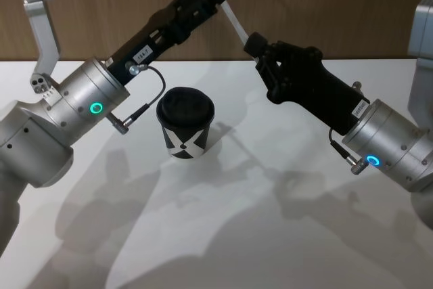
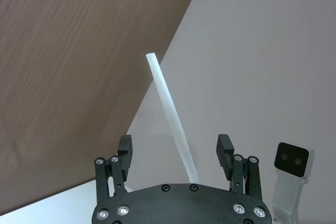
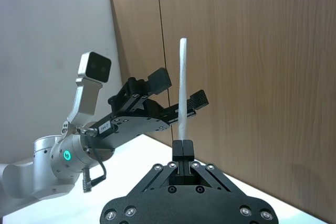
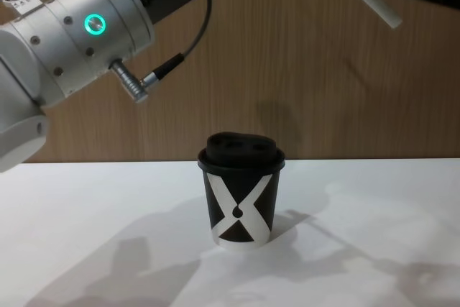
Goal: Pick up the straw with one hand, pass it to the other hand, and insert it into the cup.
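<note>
The right gripper (image 3: 182, 148) is closed on the straw (image 3: 182, 87) near one end and holds it slanted in the air above the table (image 1: 270, 235). The left gripper (image 2: 176, 148) is spread open, one finger on each side of the straw's free length, neither touching it. The cup (image 1: 185, 126) stands upright below, between the arms. Bare tabletop surrounds it, and a wooden wall stands behind.
</note>
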Robot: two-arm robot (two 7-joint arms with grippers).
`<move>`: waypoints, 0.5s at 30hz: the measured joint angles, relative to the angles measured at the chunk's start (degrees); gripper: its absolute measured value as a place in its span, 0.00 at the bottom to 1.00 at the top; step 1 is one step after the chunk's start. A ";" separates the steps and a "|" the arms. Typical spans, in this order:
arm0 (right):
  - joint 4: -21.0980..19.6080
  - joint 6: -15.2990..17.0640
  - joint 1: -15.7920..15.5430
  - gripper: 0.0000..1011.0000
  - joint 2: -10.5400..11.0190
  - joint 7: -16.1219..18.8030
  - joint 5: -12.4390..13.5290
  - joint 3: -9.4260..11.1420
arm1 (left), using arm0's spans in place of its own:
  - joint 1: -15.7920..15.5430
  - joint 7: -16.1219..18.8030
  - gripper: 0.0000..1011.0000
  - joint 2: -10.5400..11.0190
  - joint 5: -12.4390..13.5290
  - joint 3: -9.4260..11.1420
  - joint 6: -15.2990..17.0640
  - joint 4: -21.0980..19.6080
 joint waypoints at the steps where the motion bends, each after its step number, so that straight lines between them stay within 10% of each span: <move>1: 0.00 0.00 0.00 0.00 0.00 0.00 0.00 0.00 | -0.08 -0.01 0.99 -0.06 -0.06 0.05 -0.02 0.15; 15: 0.00 0.00 0.00 0.00 0.00 0.00 0.00 0.00 | -1.17 -1.02 0.99 -0.82 -0.97 0.83 -1.03 2.07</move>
